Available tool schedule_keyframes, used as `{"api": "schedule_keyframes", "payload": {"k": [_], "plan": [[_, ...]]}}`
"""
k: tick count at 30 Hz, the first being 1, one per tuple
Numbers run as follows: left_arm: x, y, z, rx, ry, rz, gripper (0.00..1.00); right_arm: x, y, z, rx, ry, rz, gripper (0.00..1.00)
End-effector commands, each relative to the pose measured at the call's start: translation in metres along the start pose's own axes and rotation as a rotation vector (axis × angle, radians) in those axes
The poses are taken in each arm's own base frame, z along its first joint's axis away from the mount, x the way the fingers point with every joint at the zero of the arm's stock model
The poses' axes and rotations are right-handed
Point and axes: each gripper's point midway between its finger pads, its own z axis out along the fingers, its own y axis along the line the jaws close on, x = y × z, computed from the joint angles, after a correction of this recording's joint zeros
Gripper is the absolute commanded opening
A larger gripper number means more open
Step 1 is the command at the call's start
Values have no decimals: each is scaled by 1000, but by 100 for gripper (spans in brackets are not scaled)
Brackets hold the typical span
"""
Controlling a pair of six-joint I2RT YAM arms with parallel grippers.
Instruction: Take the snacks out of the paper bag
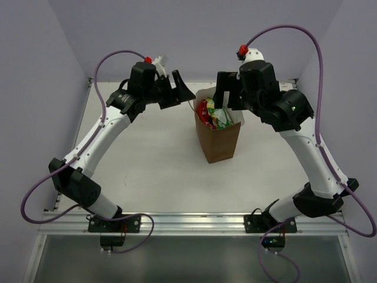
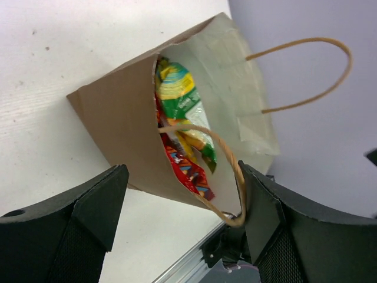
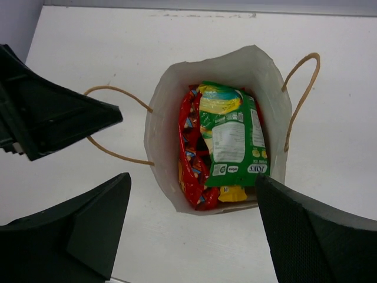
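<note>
Right jaws spread over paper bag (image 3: 162, 127) rim, snacks (image 3: 230, 138) inside

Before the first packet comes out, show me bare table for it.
Bare table between the left arm and the paper bag, and in front of the bag. Crowded: the bag's mouth, full of snacks, right gripper close by.

I am looking down on a white table (image 1: 153, 177), with pale lilac walls (image 1: 194, 41) closing it in at the back and both sides. A metal rail (image 1: 194, 219) is running along its near edge, a dark glossy panel (image 1: 188, 259) lying below it. Soft, even light is falling throughout.
</note>
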Motion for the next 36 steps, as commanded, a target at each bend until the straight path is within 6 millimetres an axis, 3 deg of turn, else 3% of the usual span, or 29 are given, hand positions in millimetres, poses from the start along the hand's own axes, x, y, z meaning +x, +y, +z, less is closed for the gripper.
{"api": "schedule_keyframes", "payload": {"k": [1,7,13,20,25,29,30,36], "plan": [[-13,-7,-3,-23,-32,20,81,-22,10,-3,-43,-59,-32,88],[-22,-30,-5,26,-33,-32,78,-17,18,12,-56,-18,-39,77],[-18,-45,-5,42,4,-51,75,-2,8,41,-38,51,-21,72],[2,-31,-2,-8,58,-58,72,1,2,69,-33,103,0,70],[3,-20,-4,-43,33,-48,67,7,1,88,-39,155,-12,71],[8,-12,-1,-55,22,-44,45,10,-1,103,-19,168,-34,71],[9,-12,-4,-53,20,-47,35,12,-3,107,-9,174,-42,72],[16,-10,-12,-44,3,-50,15,31,-11,130,34,224,-48,72]]}}
